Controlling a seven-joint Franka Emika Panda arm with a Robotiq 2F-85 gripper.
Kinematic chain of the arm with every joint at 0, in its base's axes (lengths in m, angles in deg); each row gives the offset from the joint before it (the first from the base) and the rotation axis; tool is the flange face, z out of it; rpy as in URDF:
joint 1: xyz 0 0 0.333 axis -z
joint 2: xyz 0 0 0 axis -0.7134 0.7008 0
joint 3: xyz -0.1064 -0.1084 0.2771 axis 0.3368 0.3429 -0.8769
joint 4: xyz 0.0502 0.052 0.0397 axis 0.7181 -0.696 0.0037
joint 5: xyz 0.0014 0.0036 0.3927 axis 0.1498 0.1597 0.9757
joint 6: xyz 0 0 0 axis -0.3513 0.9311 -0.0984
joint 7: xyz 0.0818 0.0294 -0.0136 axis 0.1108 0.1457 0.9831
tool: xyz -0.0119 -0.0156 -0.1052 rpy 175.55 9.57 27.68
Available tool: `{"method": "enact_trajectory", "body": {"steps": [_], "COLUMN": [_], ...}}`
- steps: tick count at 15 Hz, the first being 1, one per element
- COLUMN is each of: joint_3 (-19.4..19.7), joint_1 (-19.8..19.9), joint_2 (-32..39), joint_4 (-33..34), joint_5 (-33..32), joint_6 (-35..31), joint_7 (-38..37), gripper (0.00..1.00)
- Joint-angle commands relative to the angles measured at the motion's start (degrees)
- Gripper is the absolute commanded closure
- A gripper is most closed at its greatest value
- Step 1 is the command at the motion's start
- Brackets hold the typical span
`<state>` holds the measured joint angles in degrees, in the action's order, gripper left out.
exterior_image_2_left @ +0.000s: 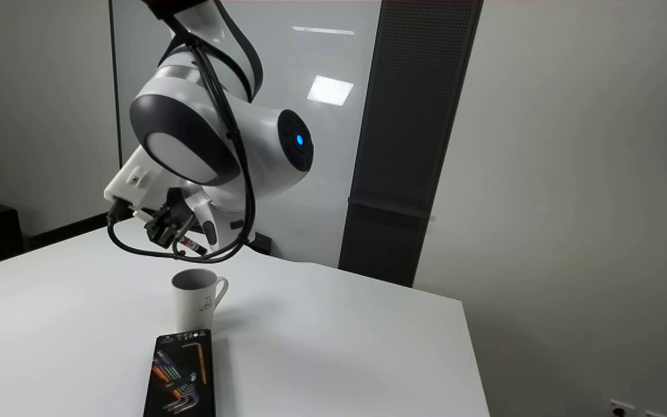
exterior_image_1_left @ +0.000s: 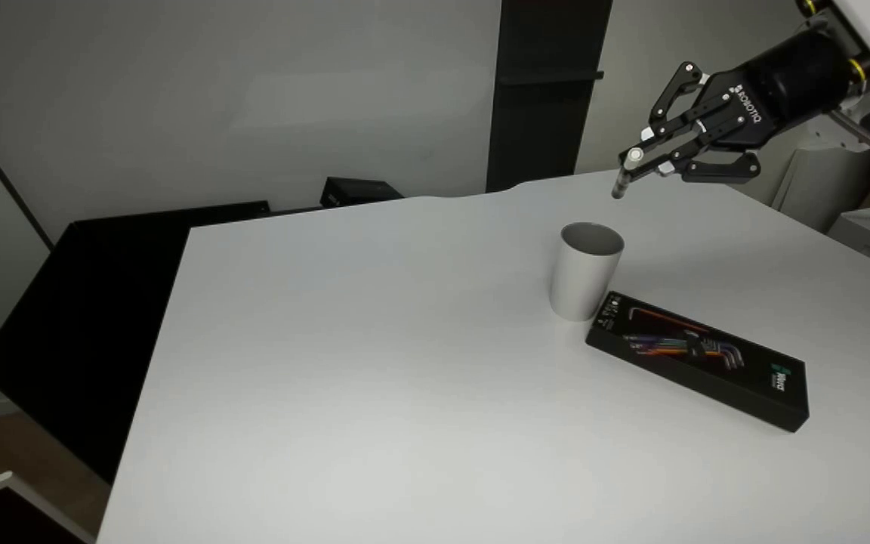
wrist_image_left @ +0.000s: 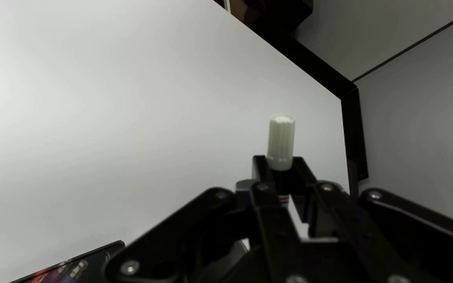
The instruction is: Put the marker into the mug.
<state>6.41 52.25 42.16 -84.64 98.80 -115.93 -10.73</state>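
We have the marker (wrist_image_left: 281,137) pinched in the gripper (wrist_image_left: 279,163), which is drawn in to the barrel's thickness, the pale ribbed end poking out from between its tips. In an exterior view the two hang in the upper right of the frame, and the mug (exterior_image_1_left: 580,283) stands upright on the table (exterior_image_1_left: 367,363) below them and a little to the left, mouth facing up. In an exterior view the marker (exterior_image_2_left: 193,245) shows almost straight above the mug (exterior_image_2_left: 193,304), left of the frame's middle. Its long axis is slanted, not upright: the dark end is lowest, the pale end higher. We judge that the coming move turns on that offset and that lean; it should carry the dark end sideways over the mouth, bring the axis nearer to upright, then go down. Lowered at this slant, the marker could catch the rim. A black box (exterior_image_1_left: 699,359) lies just beside the mug's base, and we cannot tell whether they touch. In the wrist view we cannot make out the mug for certain.
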Motion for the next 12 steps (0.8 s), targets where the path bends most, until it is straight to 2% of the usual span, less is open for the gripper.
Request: {"method": "enact_trajectory", "body": {"steps": [1,12], "joint_3": [-0.01,0.01], "joint_1": [-0.18,0.38], "joint_2": [0.80,5.39], "joint_4": [0.88,4.60], "joint_5": [1.02,3.30], "joint_6": [0.85,2.02], "joint_7": [1.22,0.93], "gripper": [0.93,0.93]}}
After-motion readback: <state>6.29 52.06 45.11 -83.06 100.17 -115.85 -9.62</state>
